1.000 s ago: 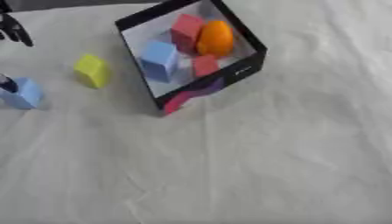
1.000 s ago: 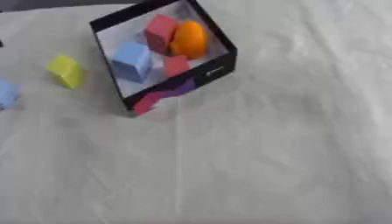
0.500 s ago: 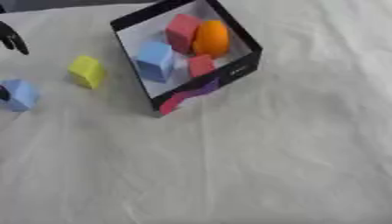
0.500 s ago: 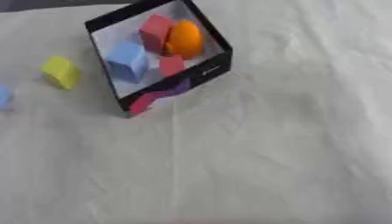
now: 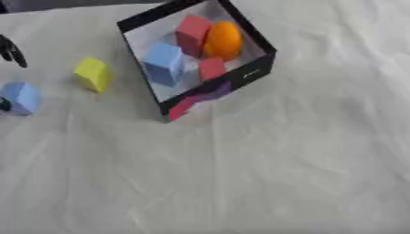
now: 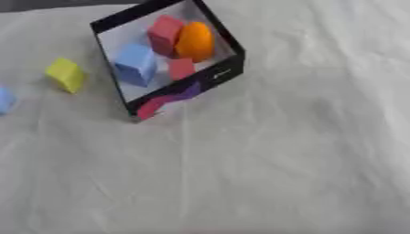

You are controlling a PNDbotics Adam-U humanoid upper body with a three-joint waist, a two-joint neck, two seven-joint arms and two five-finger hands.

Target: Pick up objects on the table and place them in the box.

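Observation:
A black box (image 5: 258, 68) with a white inside sits tilted at the top centre. It holds a blue block (image 5: 165, 63), two red blocks (image 5: 192, 32) and an orange rounded thing (image 5: 223, 40). On the white cloth to its left lie a yellow block (image 5: 93, 73) and a light blue block (image 5: 22, 97). My left hand (image 5: 9, 50) shows only as dark fingers at the left edge, above the light blue block and apart from it. Another dark bit of the hand sits at that block's lower left side. The hand holds nothing.
White wrinkled cloth (image 5: 240, 173) covers the whole table. A pink and purple patch (image 5: 200, 97) marks the box's near corner. The table's far edge runs along the top left.
My left hand's fingers have come down along the left edge, closer to the light blue block. The blocks and the box have stayed put; the view shifted slightly.

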